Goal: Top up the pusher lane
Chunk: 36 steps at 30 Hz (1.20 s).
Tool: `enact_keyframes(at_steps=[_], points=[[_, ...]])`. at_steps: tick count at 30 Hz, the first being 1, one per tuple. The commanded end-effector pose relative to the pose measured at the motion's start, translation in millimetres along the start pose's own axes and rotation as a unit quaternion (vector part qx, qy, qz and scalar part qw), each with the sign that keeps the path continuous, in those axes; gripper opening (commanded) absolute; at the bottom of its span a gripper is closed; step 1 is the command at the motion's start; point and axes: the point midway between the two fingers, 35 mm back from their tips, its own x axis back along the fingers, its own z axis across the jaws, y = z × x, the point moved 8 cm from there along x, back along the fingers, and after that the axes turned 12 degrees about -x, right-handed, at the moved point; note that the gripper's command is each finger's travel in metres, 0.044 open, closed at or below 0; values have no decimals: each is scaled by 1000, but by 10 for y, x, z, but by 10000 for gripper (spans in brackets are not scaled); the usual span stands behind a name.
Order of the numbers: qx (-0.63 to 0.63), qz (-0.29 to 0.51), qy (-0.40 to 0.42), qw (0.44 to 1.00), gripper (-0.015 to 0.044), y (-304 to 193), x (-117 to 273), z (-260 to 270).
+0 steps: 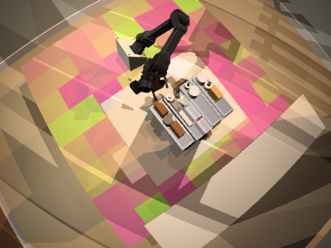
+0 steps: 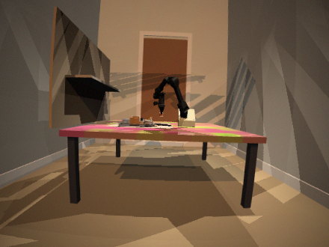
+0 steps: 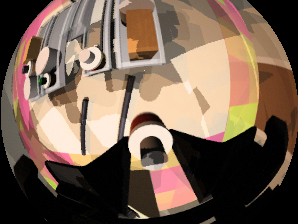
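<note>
So the jar (image 3: 151, 142) is gripped in the tool (image 1: 159, 90) (image 2: 161, 114) (image 3: 149, 136), held up off the bench (image 2: 162, 134); it's white-topped with a reddish side, and nothing's been loaded yet as far as that one goes. The tray lanes (image 1: 184, 144) (image 3: 142, 64) sit near it; a white-topped jar (image 1: 170, 98) (image 3: 91, 58) is seen at one lane's end; two dark bars (image 3: 126, 107) lie just outside.
</note>
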Motion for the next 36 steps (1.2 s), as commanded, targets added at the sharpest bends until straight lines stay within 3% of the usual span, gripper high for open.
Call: enact_keyframes(at_steps=[1,14,36], points=[[0,-10,-1,1000,0,158,-29,198],[-3,-11,21,1000,0,423,-234,767],[-3,-11,21,1000,0,437,-482,788]])
